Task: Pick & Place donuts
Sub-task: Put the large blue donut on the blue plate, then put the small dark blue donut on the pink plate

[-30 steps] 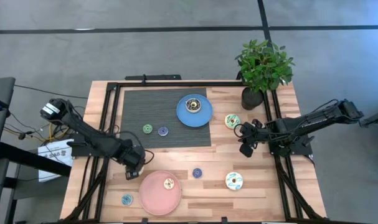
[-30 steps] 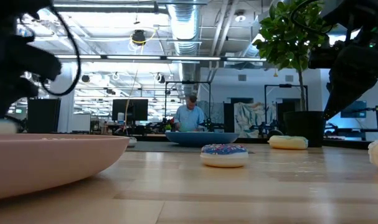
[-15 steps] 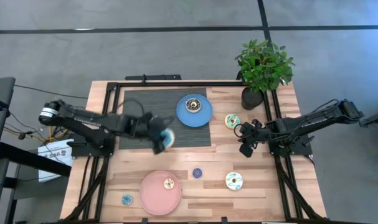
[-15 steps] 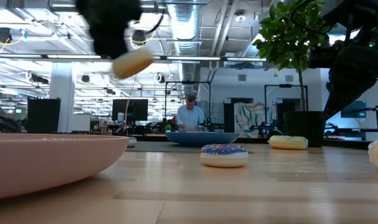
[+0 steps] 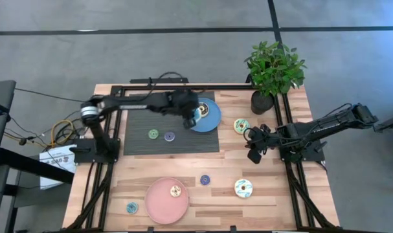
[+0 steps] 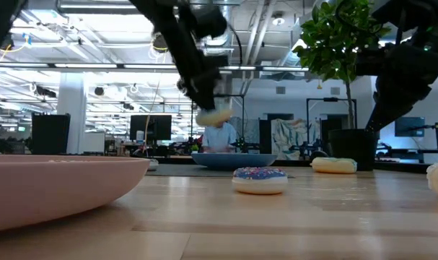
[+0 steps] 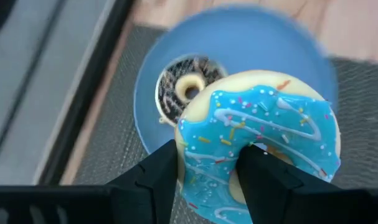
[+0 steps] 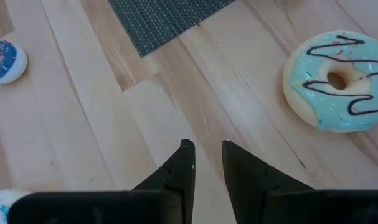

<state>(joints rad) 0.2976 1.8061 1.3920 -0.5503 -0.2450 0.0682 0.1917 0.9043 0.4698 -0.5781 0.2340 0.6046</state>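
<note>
My left gripper [image 5: 191,119] is shut on a larger cyan-iced donut [image 7: 257,143] and hangs over the near-left part of the blue plate [image 5: 213,120]. On that plate lies the dark brown donut [image 5: 201,108]. From the side the held donut [image 6: 214,115] floats above the plate [image 6: 233,160]. Small green [image 5: 153,134] and purple [image 5: 169,136] donuts lie on the dark mat. The tan donut [image 5: 175,190] sits on the pink plate [image 5: 158,206]. My right gripper [image 8: 207,155] waits low over bare wood by the right edge, narrowly open. My left gripper pinches the cyan donut's ring wall [image 7: 207,168] on the side nearest the wrist. One finger [image 7: 257,171] stands in the hole and the other [image 7: 160,174] outside the rim. The fingers come from above, slanting. The donut is lifted clear, over the blue plate.
A cream donut with green icing [image 5: 241,125] [image 5: 243,188], one with white icing and light-blue stripes, a small blue one [image 5: 204,180] and a small cyan one [image 5: 132,207] lie on the wood. A potted plant [image 5: 274,68] stands at the far right corner. A black frame rims the table.
My left gripper has risen from the table beside the pink plate with the cyan donut. It has swung toward the far edge and rightward, across the mat, until it hangs over the blue plate. The right arm has kept still.
</note>
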